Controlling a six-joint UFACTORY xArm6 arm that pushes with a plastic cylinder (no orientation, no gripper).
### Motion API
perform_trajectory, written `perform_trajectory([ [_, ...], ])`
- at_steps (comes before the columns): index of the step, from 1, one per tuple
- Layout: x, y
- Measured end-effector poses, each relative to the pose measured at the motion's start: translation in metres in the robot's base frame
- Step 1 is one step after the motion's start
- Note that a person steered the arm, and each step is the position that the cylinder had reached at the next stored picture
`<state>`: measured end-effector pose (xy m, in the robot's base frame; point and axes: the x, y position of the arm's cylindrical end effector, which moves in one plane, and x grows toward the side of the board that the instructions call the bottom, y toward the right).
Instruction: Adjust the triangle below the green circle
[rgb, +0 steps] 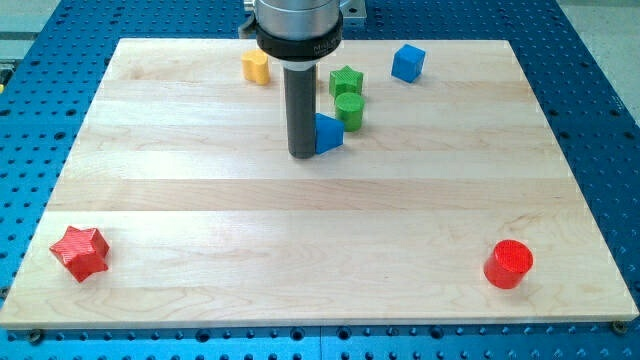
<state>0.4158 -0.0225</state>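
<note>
The blue triangle (328, 133) lies on the wooden board, just left of and below the green circle (349, 110). My tip (302, 154) stands against the triangle's left side, touching or nearly touching it. A green star-shaped block (346, 81) sits right above the green circle.
A yellow block (256, 67) lies at the view's top, left of the rod. A blue cube (407, 62) lies at the top right. A red star (80, 252) sits at the bottom left and a red cylinder (509, 264) at the bottom right. The board (200, 220) ends in blue perforated table.
</note>
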Motion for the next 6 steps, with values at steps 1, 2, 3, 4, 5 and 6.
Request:
perform_trajectory([
  [1,-0.001,-0.011],
  [2,-0.001,-0.008],
  [3,-0.001,0.012],
  [4,-0.039,-0.071],
  [5,-0.051,-0.050],
  [6,-0.042,-0.010],
])
